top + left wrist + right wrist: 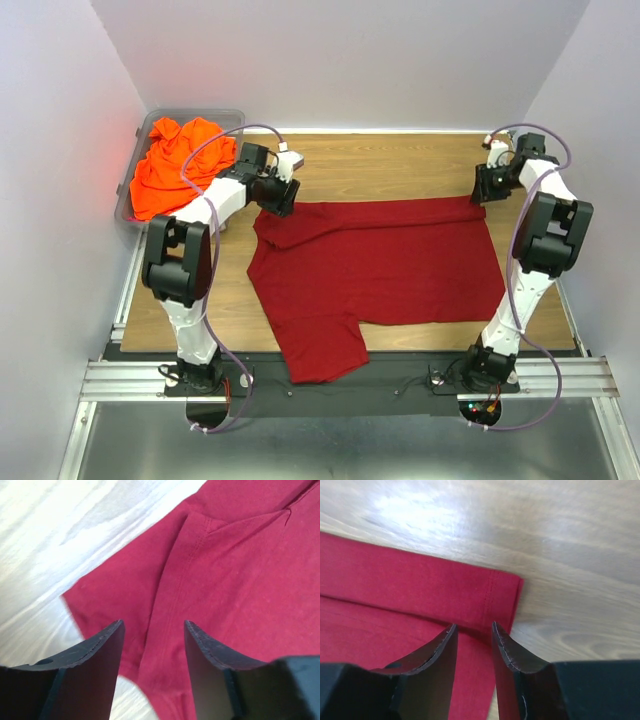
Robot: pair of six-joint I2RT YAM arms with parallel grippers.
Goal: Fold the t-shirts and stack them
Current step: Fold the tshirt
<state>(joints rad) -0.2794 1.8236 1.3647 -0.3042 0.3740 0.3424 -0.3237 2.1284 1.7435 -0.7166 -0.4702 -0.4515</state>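
Observation:
A dark crimson t-shirt (380, 265) lies spread on the wooden table, with one sleeve hanging toward the near edge. My left gripper (278, 192) is open above its far left corner. In the left wrist view the jaws (154, 625) stand a little apart over a seam of the red cloth (240, 580). My right gripper (487, 188) is at the shirt's far right corner. Its jaws (474, 626) are narrowly apart over the hemmed, folded-over edge (395, 585). A bright orange t-shirt (172, 165) lies crumpled in the bin. No magenta fabric shows.
The clear grey plastic bin (195, 114) stands at the far left corner of the table (400, 165), against the white wall. White walls close in the table on the left, back and right. Bare wood shows beyond the shirt.

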